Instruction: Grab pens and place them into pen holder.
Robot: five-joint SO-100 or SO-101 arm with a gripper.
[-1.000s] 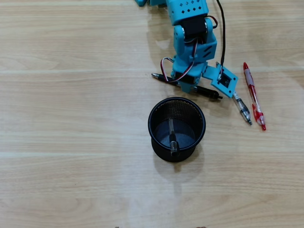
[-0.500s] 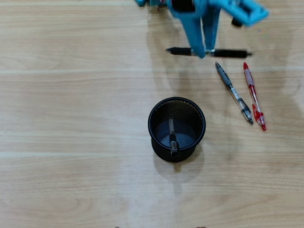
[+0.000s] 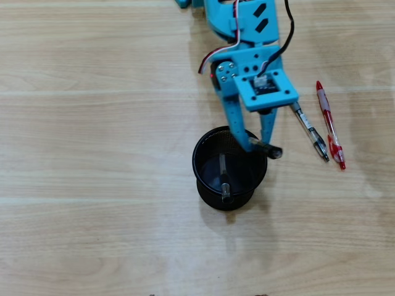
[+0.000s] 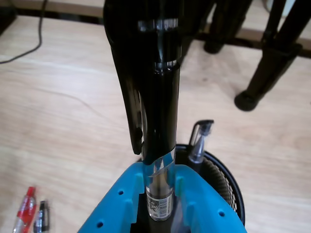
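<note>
Desk (image 3: 92, 123) of pale wood fills the overhead view. Pen holder (image 3: 229, 176) stands near the middle of the desk, one pen (image 3: 224, 182) already inside, leaning toward the near edge. Tool (image 3: 260, 145) sits at the holder's rim on its right side in the overhead view, closed on a black-and-clear pen (image 4: 158, 126). In the wrist view that pen stands between the two blue fingers (image 4: 126, 204), long axis crosswise to the tool, its far end pointing away from the camera; whether the tip is over the mouth or just outside the rim cannot be told. Judgement: release depends on the pen's lower end lying inside the rim. Two pens wait toward the desk's right edge: grey-and-clear pen (image 3: 310, 132) and red pen (image 3: 330, 125), side by side, apart from the holder.
</note>
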